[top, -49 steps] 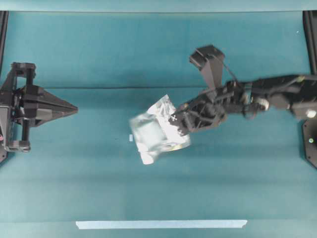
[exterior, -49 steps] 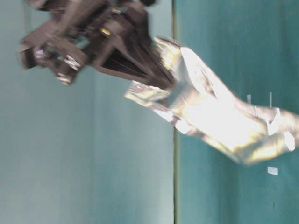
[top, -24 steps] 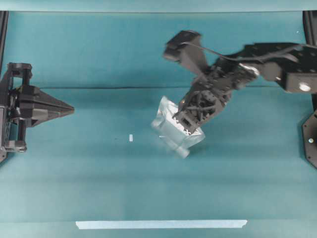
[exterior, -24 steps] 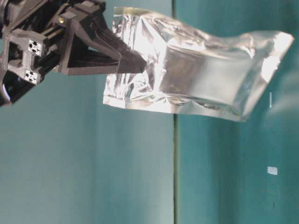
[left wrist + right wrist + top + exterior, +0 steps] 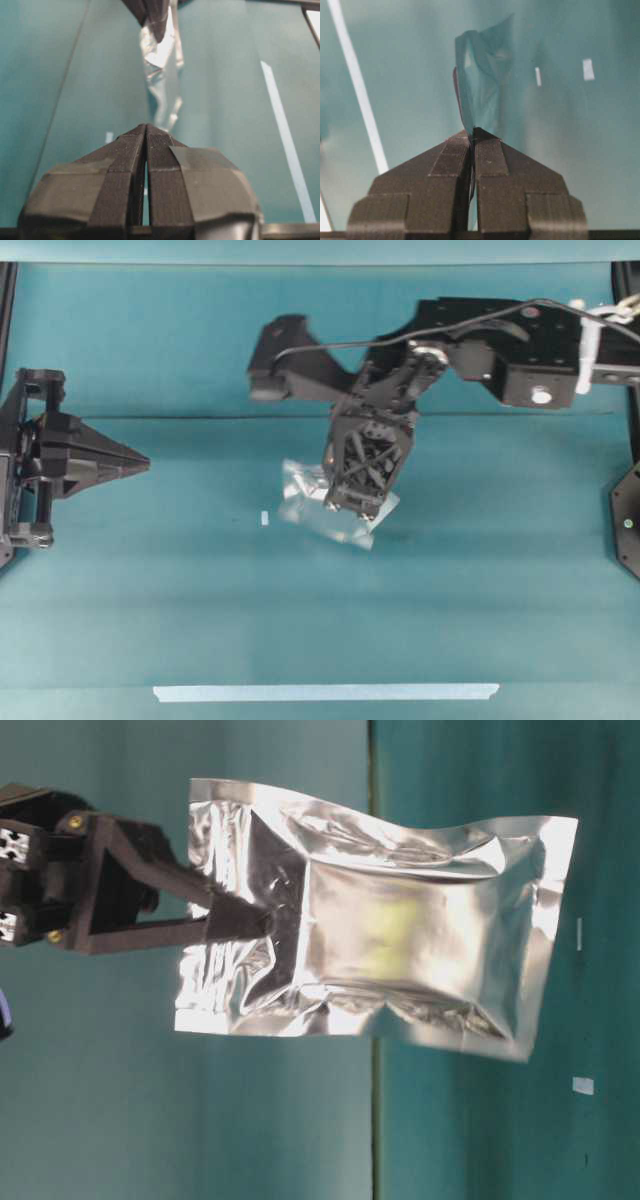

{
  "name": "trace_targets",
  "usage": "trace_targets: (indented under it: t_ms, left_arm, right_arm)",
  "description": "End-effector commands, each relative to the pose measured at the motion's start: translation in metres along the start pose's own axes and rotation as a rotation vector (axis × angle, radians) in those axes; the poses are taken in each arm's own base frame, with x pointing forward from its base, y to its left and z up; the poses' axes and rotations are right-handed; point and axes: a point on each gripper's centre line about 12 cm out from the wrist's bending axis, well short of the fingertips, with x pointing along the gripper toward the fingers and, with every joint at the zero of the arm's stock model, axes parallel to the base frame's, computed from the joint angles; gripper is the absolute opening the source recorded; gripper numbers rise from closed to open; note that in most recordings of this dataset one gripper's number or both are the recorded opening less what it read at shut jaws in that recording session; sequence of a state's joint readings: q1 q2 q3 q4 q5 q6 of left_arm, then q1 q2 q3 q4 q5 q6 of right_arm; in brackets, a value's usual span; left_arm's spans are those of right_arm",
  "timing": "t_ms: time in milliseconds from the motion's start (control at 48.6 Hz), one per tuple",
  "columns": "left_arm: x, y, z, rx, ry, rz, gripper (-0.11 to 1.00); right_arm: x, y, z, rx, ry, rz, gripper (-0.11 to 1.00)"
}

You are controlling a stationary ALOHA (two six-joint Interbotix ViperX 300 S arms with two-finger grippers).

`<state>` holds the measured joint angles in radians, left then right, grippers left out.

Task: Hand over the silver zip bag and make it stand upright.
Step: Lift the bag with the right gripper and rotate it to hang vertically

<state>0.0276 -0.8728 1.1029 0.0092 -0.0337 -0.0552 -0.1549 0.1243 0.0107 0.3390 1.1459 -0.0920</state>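
The silver zip bag (image 5: 303,492) hangs in the air over the middle of the table, pinched at one end by my right gripper (image 5: 352,508), which points down from above and is shut on it. In the table-level view the bag (image 5: 410,950) shows its broad crinkled face, with the right gripper (image 5: 245,918) clamped on its foil edge. The right wrist view has the bag (image 5: 482,75) edge-on, running away from the shut jaws of the gripper (image 5: 472,132). My left gripper (image 5: 145,465) rests at the far left, shut and empty, pointing at the bag (image 5: 162,85) ahead of it.
A long pale tape strip (image 5: 325,692) lies along the table's front edge. A small white tape mark (image 5: 264,518) sits on the teal cloth just left of the bag. A seam line crosses the table behind both grippers.
The right arm has swung left and turned its gripper downward, lifting the bag off its slanted pose so that it hangs below the jaws. The left arm has stayed put.
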Motion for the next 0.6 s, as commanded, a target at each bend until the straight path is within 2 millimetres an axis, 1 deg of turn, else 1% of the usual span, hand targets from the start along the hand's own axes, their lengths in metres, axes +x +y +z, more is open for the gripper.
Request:
trace_targets:
  t_ms: [0, 124, 412, 577]
  left_arm:
    - [0.000, -0.001, 0.005, 0.002, -0.014, -0.002, -0.01]
    - [0.000, -0.001, 0.005, 0.002, -0.017, -0.002, -0.01]
    - [0.000, 0.001, 0.003, -0.004, -0.011, 0.002, -0.01]
    - [0.000, 0.001, 0.001, -0.003, -0.005, 0.006, -0.01]
  right_arm:
    - [-0.009, 0.009, 0.009, -0.073, -0.020, 0.006, 0.01]
    - [-0.004, 0.007, 0.008, -0.137, 0.015, -0.035, 0.01]
    - [-0.003, -0.004, 0.005, -0.225, 0.061, -0.147, 0.01]
    - [0.001, -0.004, 0.005, -0.307, 0.071, -0.190, 0.01]
